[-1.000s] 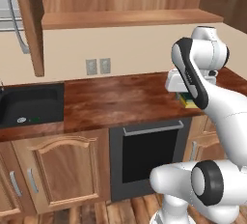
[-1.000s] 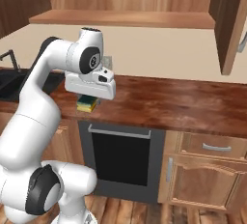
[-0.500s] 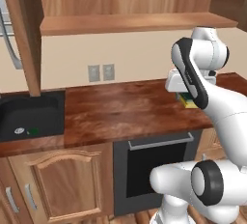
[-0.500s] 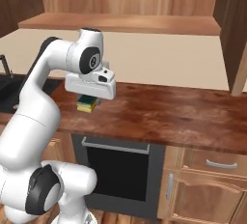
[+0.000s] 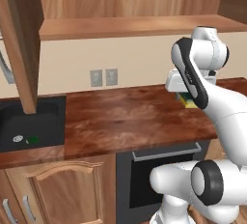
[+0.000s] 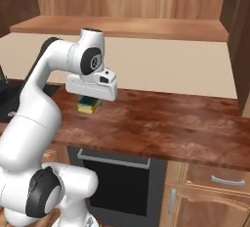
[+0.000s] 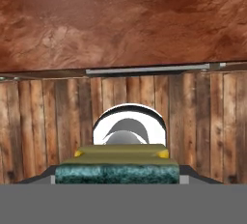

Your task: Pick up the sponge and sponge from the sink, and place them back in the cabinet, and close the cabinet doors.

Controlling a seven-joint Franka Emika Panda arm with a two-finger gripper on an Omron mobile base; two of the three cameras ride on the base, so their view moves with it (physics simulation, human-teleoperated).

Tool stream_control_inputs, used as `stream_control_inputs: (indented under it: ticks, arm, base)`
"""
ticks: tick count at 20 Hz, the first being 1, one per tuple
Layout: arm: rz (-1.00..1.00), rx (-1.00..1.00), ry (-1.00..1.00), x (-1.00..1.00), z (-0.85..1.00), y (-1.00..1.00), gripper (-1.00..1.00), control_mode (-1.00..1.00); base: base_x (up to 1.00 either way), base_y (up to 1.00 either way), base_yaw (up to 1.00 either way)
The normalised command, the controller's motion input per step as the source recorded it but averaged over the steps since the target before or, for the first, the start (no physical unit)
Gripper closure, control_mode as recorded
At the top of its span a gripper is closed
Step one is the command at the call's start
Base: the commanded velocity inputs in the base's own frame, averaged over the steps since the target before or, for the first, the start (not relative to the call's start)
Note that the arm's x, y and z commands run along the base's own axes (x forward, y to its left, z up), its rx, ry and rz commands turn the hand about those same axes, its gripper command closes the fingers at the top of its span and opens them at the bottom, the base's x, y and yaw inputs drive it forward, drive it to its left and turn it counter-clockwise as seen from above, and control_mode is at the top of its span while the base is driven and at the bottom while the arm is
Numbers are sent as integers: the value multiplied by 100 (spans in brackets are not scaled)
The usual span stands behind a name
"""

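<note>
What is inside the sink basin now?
In the sink, one small green sponge lies beside the round silver drain. The open cabinet door covers part of the basin's back.

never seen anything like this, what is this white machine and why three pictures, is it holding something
It is a white robot arm on a driving base in a simulated kitchen. Two pictures come from cameras on the base, behind the arm to its left and right. The third looks along the gripper itself, down at the brown counter and wooden floor. The gripper is shut on a sponge, green on yellow, held over the floor in front of the counter. A second small green thing, likely the other sponge, lies in the black sink.
</note>
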Motion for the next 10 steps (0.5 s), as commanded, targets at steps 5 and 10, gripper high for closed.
stream_control_inputs:
  ticks: [5, 10]
  arm:
    - [0, 0, 0, 0, 0, 0, 100, 100]
    - [0, 0, 0, 0, 0, 0, 100, 100]
  base:
    - [35, -23, 1]
    - [37, -24, 0]
